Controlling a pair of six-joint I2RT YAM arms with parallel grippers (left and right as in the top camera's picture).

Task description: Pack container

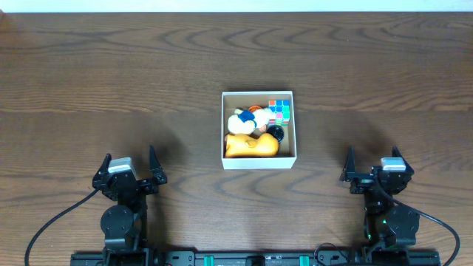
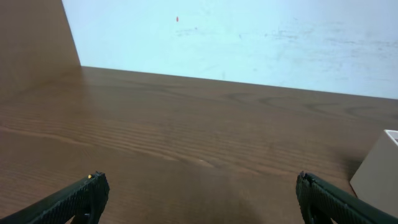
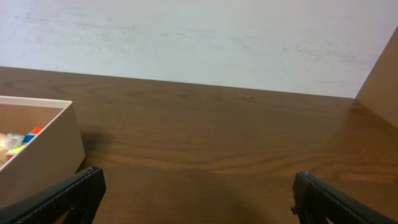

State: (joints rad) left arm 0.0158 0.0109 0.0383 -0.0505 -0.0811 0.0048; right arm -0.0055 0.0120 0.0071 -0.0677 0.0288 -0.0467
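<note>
The container (image 1: 259, 161) is a square white-walled box at the table's middle. It holds an orange toy (image 1: 251, 145), a white and orange plush toy (image 1: 247, 119), a colourful cube (image 1: 279, 111) and a small black thing (image 1: 276, 132). My left gripper (image 1: 130, 166) is open and empty at the front left, well away from the box. My right gripper (image 1: 375, 164) is open and empty at the front right. The box's corner shows at the right edge of the left wrist view (image 2: 379, 168) and its wall at the left of the right wrist view (image 3: 43, 149).
The wooden table (image 1: 111, 81) stretches around the box. A pale wall (image 2: 249, 37) rises behind the table's far edge. Cables run from both grippers towards the front edge.
</note>
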